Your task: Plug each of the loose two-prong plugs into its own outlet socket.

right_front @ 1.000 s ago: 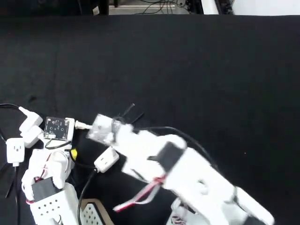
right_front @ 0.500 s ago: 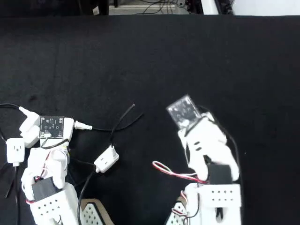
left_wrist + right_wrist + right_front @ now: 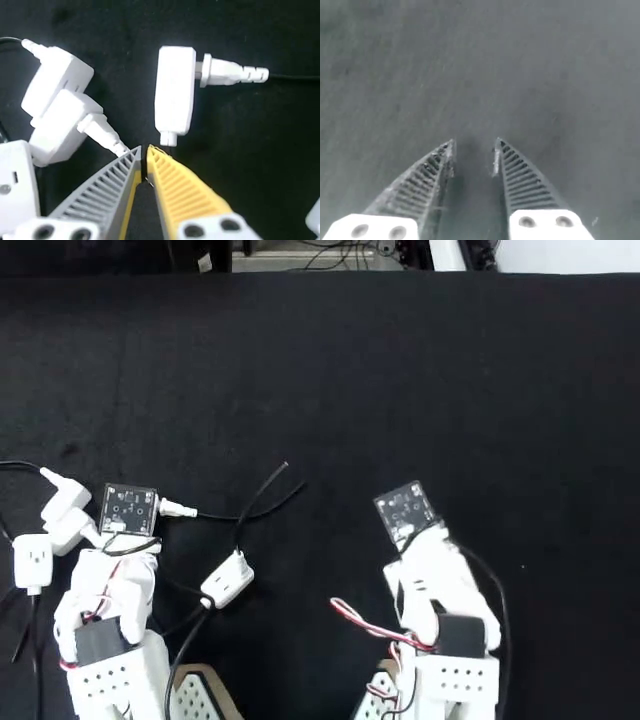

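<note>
- The counter (image 3: 420, 380) wears a matte black cloth with a fine, slightly fuzzy weave.
- The left tool (image 3: 145, 151) has two ribbed, wedge-shaped plastic fingers, one grey and one yellow. Their tips are clenched together, with nothing seen between them.
- Just beyond those tips lies a smooth white rectangular outlet block (image 3: 174, 90), its long axis running straight away from the tool.
- A white moulded plug (image 3: 227, 74) (ribbed at its cord end) sits in the block's side, at right angles to that axis.
- Beside the block, two chunky white adapters (image 3: 57, 75) lie against each other at a slant. A second plug (image 3: 102, 134) sticks out of the nearer one, its cord end just beside the grey finger.
- The right tool (image 3: 472, 147) has dark ribbed fingers, released with a clear gap between them, above bare cloth.
- In the high view, a white oblong corded block (image 3: 228, 580) lies aslant between the arms, nearer the left one.
</note>
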Controlling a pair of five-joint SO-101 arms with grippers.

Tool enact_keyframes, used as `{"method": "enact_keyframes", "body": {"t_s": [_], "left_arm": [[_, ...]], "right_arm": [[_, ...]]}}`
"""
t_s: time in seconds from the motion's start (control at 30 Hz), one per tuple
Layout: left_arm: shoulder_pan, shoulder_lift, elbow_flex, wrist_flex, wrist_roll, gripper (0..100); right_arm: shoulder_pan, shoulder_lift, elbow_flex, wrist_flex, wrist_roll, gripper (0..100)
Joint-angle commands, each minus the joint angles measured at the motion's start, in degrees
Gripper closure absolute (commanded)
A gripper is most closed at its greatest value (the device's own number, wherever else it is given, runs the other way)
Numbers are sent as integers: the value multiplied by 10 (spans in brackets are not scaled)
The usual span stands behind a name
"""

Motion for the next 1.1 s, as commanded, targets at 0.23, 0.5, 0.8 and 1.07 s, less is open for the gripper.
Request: {"method": "enact_keyframes", "body": {"t_s": [0.23,0.5,0.8,1.07], "left_arm": [[4,-1,10,46,4,965],[4,-1,10,46,4,965],[4,-1,10,46,4,965],[4,-1,10,46,4,965]], "right_arm": [[64,-28,-3,41,-7,952],[63,-28,-3,41,-7,952],[63,-28,-3,41,-7,952],[63,-28,-3,41,-7,952]]}}
